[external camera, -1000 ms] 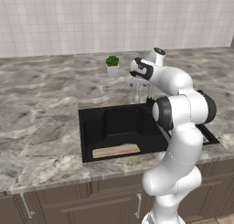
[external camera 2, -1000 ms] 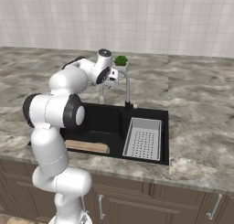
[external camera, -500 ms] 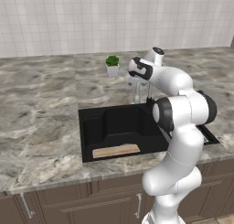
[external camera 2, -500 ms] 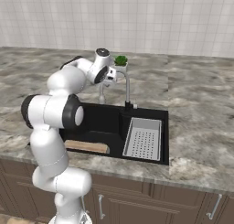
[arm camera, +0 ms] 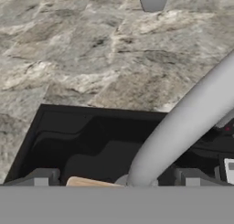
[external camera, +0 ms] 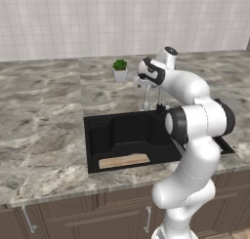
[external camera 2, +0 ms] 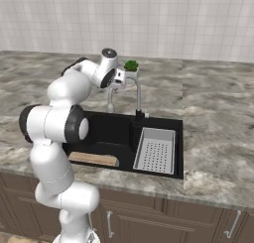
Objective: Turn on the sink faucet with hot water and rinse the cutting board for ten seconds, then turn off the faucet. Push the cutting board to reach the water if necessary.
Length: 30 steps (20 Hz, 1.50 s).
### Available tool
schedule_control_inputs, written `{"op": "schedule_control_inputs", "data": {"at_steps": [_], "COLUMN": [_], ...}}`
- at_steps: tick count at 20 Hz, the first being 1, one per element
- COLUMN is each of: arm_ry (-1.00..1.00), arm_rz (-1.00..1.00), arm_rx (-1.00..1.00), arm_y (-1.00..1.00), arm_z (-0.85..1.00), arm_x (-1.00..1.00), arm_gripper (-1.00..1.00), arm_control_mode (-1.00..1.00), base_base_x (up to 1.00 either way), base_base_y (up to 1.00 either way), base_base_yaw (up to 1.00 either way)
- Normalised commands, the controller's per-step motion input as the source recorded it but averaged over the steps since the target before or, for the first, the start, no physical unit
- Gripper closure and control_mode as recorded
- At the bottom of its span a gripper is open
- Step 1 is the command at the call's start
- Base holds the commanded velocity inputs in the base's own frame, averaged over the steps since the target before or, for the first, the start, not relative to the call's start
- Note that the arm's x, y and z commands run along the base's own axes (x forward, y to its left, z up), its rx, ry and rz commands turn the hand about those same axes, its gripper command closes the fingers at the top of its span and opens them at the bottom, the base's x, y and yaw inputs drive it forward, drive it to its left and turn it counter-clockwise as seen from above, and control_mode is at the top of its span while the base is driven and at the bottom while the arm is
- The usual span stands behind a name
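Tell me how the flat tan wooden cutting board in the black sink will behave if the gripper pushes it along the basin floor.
The flat tan wooden cutting board looks thin and rigid, so it would probably slide as one piece, not bend. It lies flat on the floor of the black sink, so tipping or rolling seems unlikely. A push off its centre may turn it against the near wall.

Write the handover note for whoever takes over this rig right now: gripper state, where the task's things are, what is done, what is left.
Gripper: open, empty, up at the faucet, spout between the fingers.
Cutting board: flat in the sink, near the front wall, on the side away from the drainer tray.
Done: arm brought to the faucet. No water visible.
Left: turn on hot water, rinse the board ten seconds, pushing it under the stream if needed, then turn off.
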Motion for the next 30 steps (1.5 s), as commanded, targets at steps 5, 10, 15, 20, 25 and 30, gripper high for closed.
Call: {"op": "schedule_control_inputs", "data": {"at_steps": [5,10,15,20,25,30], "arm_ry": [0.0,-0.01,-0.03,-0.04,-0.11,-0.19], "arm_rz": [0.0,0.0,0.0,0.0,0.03,0.14], "arm_rx": [0.0,0.0,0.0,0.0,0.01,0.07], "arm_y": [-0.01,-0.12,-0.27,-0.31,-0.6,-0.76], "arm_z": [0.16,0.02,0.09,0.06,0.0,-0.08], "arm_x": [-0.31,-0.42,-0.52,-0.43,-0.15,0.0], "arm_gripper": [-1.0,-1.0,-1.0,-1.0,-1.0,-1.0], "arm_control_mode": [-1.0,-1.0,-1.0,-1.0,-1.0,-1.0], "base_base_x": [0.0,0.0,0.0,0.0,0.0,0.0], "base_base_y": [0.0,0.0,0.0,0.0,0.0,0.0], "base_base_yaw": [0.0,0.0,0.0,0.0,0.0,0.0]}}
